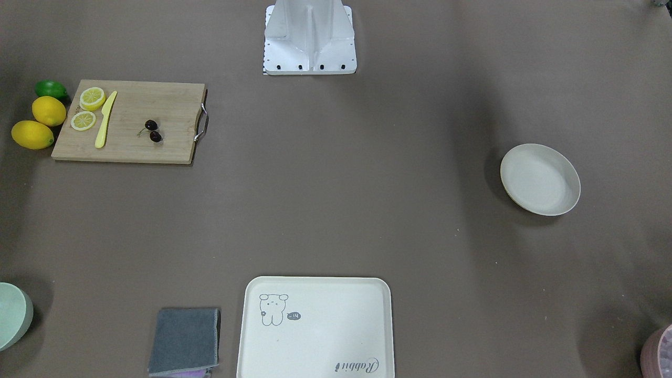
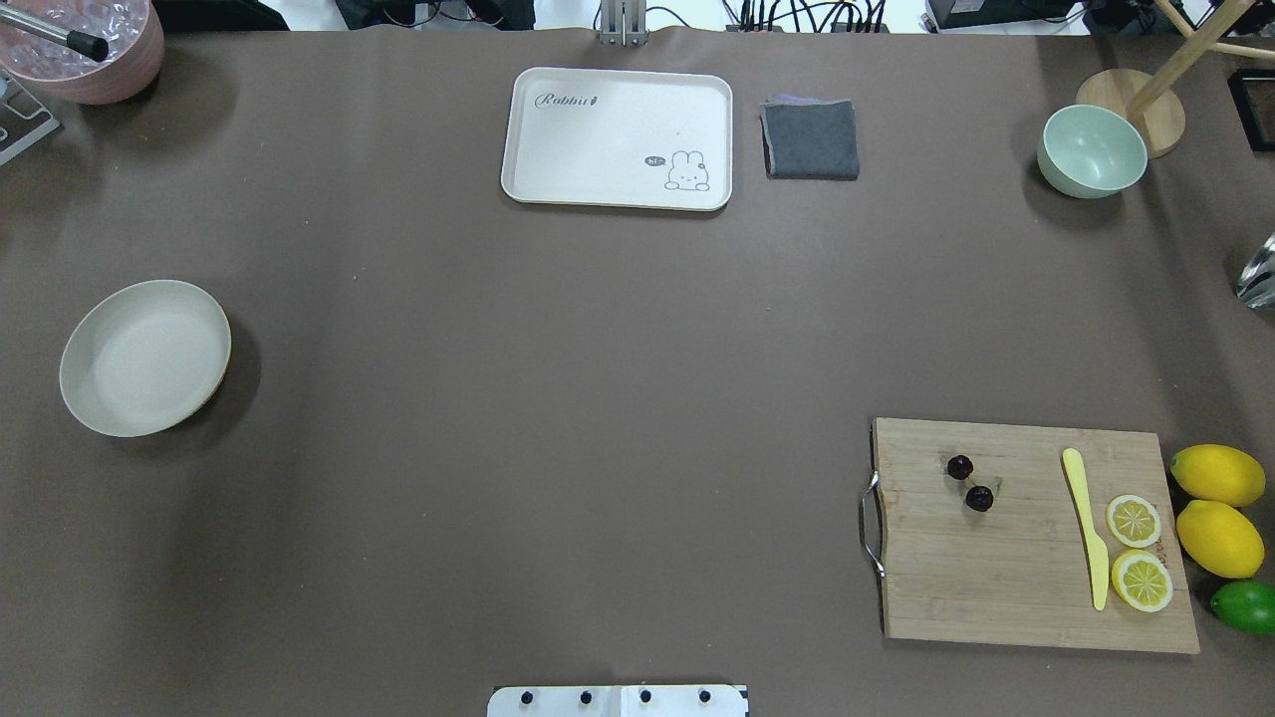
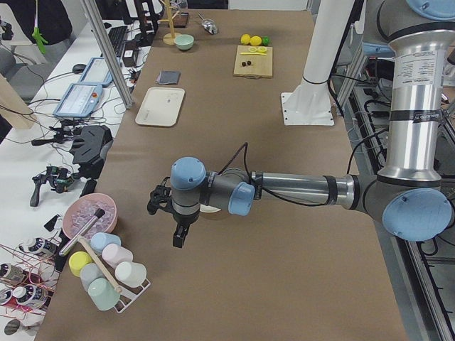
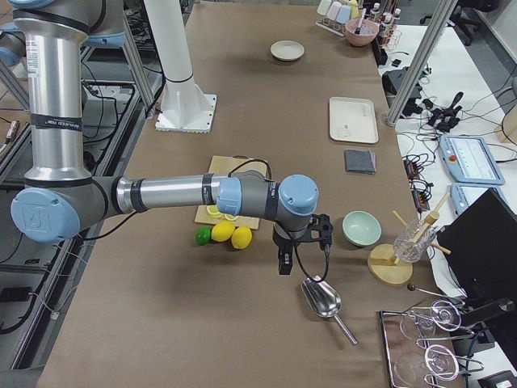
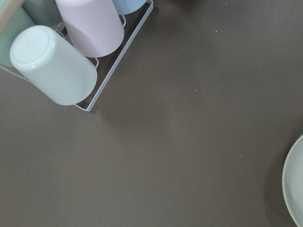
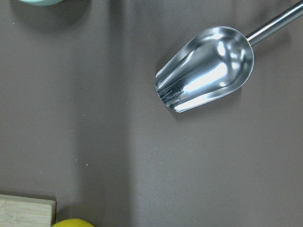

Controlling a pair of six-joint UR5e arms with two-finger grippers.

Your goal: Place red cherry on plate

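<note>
The red cherry [image 2: 970, 482], a pair of tiny dark glossy fruits joined by stems, lies on the wooden cutting board [image 2: 1026, 597] at the robot's right. The plate [image 2: 144, 357], round and cream-white, sits far off at the robot's left with nothing in it. In the exterior left view my left gripper [image 3: 176, 231] hangs over the table end near the plate, fingers pointing down. In the exterior right view my right gripper [image 4: 284, 263] hangs past the lemons, beside a metal scoop. I cannot tell whether either gripper is open or shut.
Two lemons [image 2: 1217, 508], a lime [image 2: 1245, 605], lemon slices [image 2: 1136, 550] and a yellow knife [image 2: 1088, 528] crowd the board's outer side. A cream tray [image 2: 618, 137], grey cloth [image 2: 811, 139], green bowl [image 2: 1092, 151], pink bowl [image 2: 90, 45], cup rack [image 5: 71, 52] and scoop [image 6: 206, 68] line the edges.
</note>
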